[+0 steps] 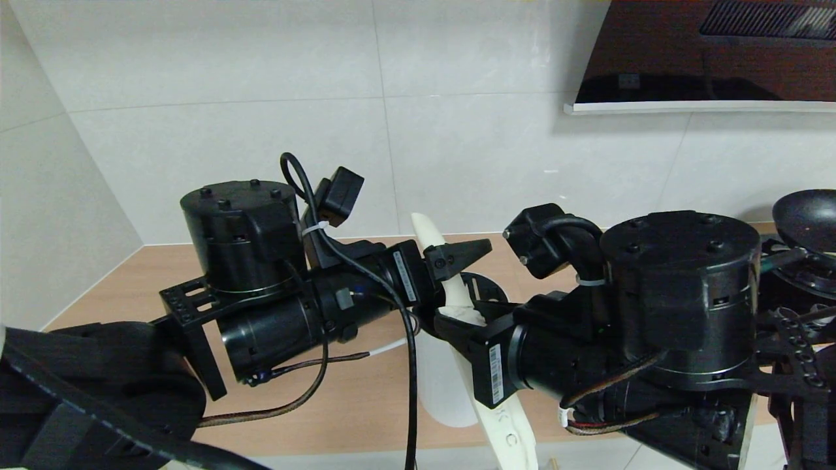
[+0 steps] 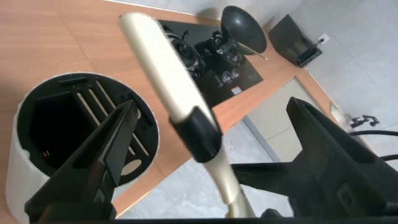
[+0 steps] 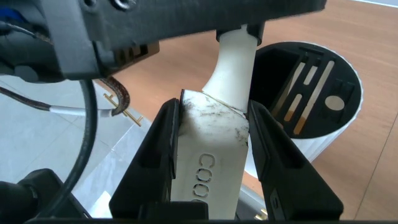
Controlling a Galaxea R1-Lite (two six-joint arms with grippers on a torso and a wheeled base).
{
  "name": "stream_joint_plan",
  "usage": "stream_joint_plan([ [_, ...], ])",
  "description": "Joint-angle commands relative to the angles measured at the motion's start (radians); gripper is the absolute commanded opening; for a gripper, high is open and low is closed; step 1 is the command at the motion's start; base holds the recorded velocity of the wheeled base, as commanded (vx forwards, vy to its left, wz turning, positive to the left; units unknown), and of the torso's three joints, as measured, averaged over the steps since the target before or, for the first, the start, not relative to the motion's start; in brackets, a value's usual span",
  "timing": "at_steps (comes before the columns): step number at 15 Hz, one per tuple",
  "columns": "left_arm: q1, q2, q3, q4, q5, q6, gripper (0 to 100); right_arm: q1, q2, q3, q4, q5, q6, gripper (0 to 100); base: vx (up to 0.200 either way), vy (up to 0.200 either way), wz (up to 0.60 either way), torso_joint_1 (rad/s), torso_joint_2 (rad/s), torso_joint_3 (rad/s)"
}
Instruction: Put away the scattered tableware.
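A wooden worktop (image 1: 157,267) meets a wall of pale tiles (image 1: 228,98). High on the right hangs a dark range hood (image 1: 705,52). A black hob (image 2: 230,78) is set in the worktop, with a black pan (image 1: 806,219) on it. A small black box (image 2: 297,38) stands near the hob.

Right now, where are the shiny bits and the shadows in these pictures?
Head view: the glossy black range hood mirrors the room and throws a faint shadow on the wall tiles beneath. Left wrist view: light gleams along the cream spatula. Right wrist view: the utensil holder is dark with shade inside.
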Motion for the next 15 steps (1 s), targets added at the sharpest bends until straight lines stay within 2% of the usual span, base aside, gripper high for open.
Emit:
stream_joint_plan([
  [1, -0.002, 0.003, 0.001, 0.0, 0.0, -0.001, 100, 0.002, -0.001, 0.002, -0.001, 0.0, 0.0, 0, 0.0, 0.0, 0.0, 0.0, 0.0, 0.0],
  [2, -0.002, 0.005, 0.001, 0.0, 0.002, -0.001, 0, 0.0, -0.001, 0.003, -0.001, 0.001, 0.0, 0, 0.0, 0.0, 0.0, 0.0, 0.0, 0.0],
  [15, -0.002, -0.011, 0.003, -0.002, 0.002, -0.001, 0, -0.003, 0.007, 0.003, -0.001, -0.003, 0.003, 0, 0.0, 0.0, 0.0, 0.0, 0.0, 0.0],
])
